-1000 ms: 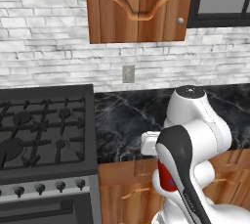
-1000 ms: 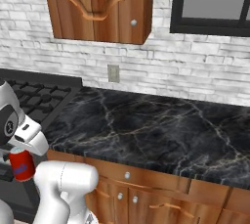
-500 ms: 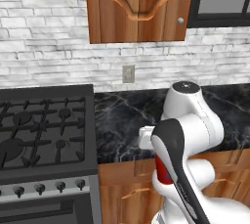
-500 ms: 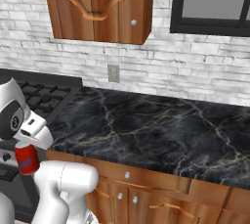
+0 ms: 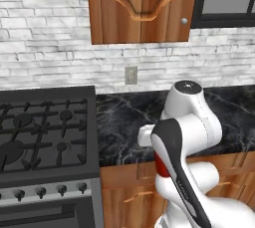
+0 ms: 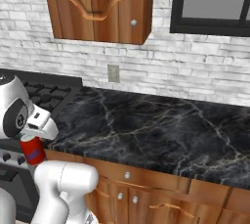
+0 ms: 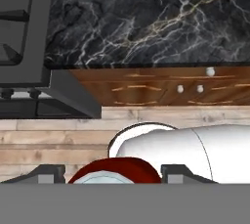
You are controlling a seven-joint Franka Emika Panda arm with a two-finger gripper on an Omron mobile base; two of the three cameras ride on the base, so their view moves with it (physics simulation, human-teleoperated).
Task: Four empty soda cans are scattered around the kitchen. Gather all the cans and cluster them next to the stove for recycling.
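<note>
Black marble counter (image 6: 161, 130) beside the black gas stove (image 5: 45, 132), no cans yet clustered along its stove-side edge. White arm's two-finger gripper (image 7: 112, 173) pinching one small red soda can (image 6: 32, 150), held in front of the counter's front edge. Judged: delivery pending, other cans unaccounted for.

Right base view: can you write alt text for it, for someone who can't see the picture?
A white robot arm at lower left holds a red soda can in its gripper, in front of the edge of a black marble counter. The stove sits at far left; a wooden cabinet and a dark-framed window hang on the white brick wall above.
</note>
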